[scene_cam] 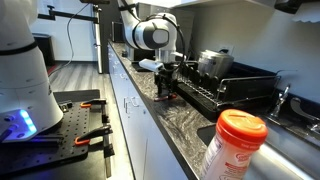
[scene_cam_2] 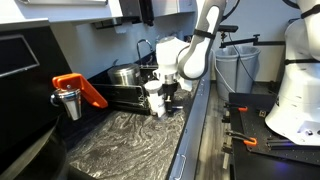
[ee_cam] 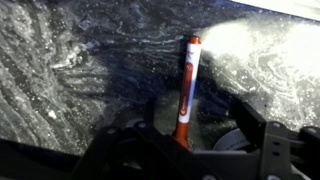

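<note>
Here, the wrist view shows a slim red-and-white marker pen (ee_cam: 187,90), lying on the dark marbled stone countertop (ee_cam: 80,60). It points to 12 o'clock between the wide-spread jaws of the black gripper (ee_cam: 192,125). In both exterior views the gripper sits low beside a black wire dish rack (scene_cam: 240,85).

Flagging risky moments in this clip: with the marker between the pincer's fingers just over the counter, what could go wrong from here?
1. The marker shows between the pincer's jaws. Whether they grip it is unclear, so it could slip or roll on the counter.
2. The pincer hangs low over the counter, and pushing down might jam it.
3. The dish rack stands close beside it, and a sideways swing could clip it.
</note>
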{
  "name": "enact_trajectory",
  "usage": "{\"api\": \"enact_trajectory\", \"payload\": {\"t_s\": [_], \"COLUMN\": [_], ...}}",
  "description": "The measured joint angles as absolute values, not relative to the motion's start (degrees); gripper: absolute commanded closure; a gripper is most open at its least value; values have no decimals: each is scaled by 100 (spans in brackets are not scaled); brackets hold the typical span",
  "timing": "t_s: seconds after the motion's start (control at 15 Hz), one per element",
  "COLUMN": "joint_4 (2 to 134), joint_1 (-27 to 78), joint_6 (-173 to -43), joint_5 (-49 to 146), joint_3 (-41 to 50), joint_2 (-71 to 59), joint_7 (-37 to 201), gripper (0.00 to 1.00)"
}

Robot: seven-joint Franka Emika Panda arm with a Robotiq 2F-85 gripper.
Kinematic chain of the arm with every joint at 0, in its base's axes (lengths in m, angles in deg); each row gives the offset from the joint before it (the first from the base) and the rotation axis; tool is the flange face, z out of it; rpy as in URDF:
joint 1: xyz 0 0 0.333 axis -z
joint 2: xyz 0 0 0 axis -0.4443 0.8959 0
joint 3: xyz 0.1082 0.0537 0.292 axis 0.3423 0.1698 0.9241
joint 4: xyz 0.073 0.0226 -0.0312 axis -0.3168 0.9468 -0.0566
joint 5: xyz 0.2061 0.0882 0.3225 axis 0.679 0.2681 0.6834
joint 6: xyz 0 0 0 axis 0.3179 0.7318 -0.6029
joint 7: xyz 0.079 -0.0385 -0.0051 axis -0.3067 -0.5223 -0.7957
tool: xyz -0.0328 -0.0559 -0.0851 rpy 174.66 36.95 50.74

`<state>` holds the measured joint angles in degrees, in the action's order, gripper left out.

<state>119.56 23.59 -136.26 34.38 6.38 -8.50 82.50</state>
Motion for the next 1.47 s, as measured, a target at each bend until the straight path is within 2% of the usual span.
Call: {"api": "enact_trajectory", "payload": {"t_s": [0.47, 1.47], "joint_4": [11866, 12119], "joint_1": [2204, 2205], "joint_6": [-13640, -13494], "joint_5": [3441, 3439], "joint_3": [574, 488], "joint_2": [-823, -1060], "joint_7": [8253, 8230], "gripper": [99, 97]}}
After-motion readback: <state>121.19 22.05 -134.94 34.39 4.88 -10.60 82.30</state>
